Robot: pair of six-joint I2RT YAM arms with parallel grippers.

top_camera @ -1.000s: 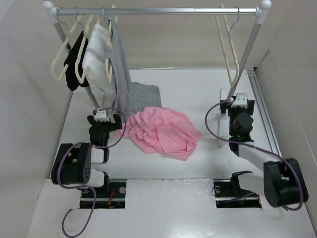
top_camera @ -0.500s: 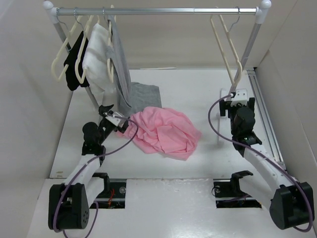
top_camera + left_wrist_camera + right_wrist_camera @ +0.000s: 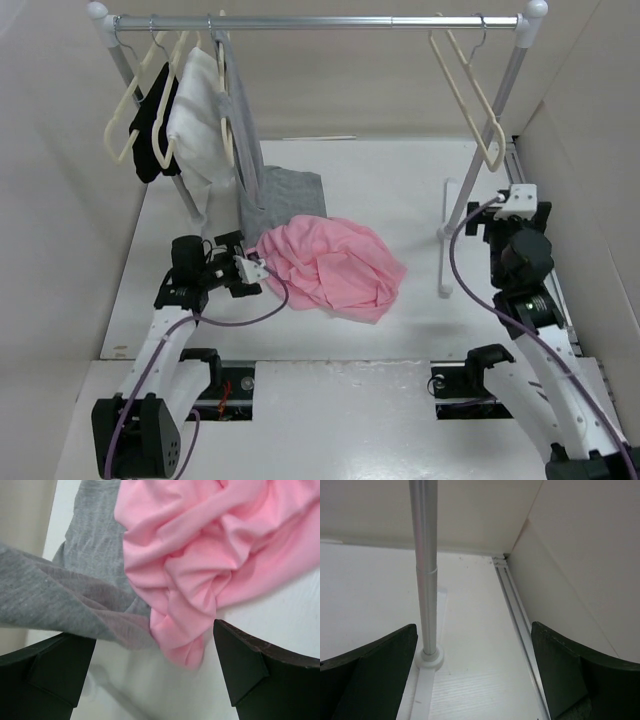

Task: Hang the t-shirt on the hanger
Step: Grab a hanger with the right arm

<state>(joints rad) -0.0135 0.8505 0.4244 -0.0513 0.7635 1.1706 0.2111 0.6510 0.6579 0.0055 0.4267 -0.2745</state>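
Observation:
The pink t-shirt point(image 3: 330, 265) lies crumpled on the white table near the middle. In the left wrist view the t-shirt point(image 3: 200, 555) fills the upper right, with its lowest fold between my fingers' lines. My left gripper point(image 3: 256, 268) is open at the shirt's left edge and holds nothing; the left wrist view shows it point(image 3: 155, 680) just short of the fabric. The cream hanger point(image 3: 470, 95) hangs empty on the right end of the rail. My right gripper point(image 3: 514, 208) is open and empty below the hanger, to the right of the rack's right pole point(image 3: 426, 565); the right wrist view shows it point(image 3: 472, 680) over bare table.
A grey garment point(image 3: 75, 595) trails from the rail point(image 3: 320, 20) onto the table beside the pink shirt. Black and white clothes point(image 3: 185, 115) on cream hangers hang at the rail's left. A track point(image 3: 517, 610) runs along the right wall.
My left gripper has moved and turned right to the shirt's left edge. My right arm has moved right, away from the pole. The empty hanger has swung on the rail.

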